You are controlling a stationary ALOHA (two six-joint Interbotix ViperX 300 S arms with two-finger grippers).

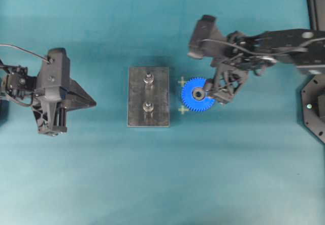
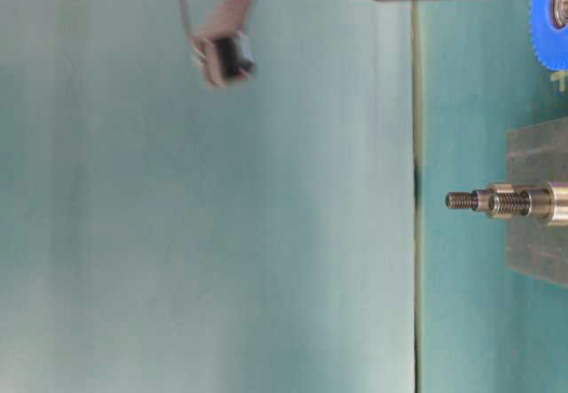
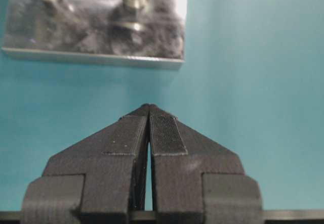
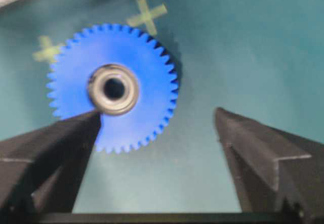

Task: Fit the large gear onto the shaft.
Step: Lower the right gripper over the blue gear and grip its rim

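The left gripper (image 1: 91, 103), fingers pressed together on nothing, waits well left of the grey plate (image 1: 134, 98) carrying the shaft (image 1: 148, 77). Just off the plate's right edge, the large gear (image 1: 195, 95) lies flat on the teal bench (image 1: 152, 184). The right gripper (image 4: 157, 120) hangs spread above it, so the pickup step looks in hand: I judge it must straddle the rim and close.

Your left gripper (image 1: 84, 103) is matte black plastic, its two fingers (image 3: 164, 138) tapering to a wedge, each faced with a finely ribbed pad. A thin black cable (image 1: 20, 48) loops from the boxy camera housing (image 1: 55, 62) on top, and you can see small silver screws on that housing. Your right gripper (image 4: 157, 120) is the same black, with pointed, angular fingers (image 4: 258, 148). Its arm (image 1: 284, 42) is a dark open frame with thin cables strung along it.
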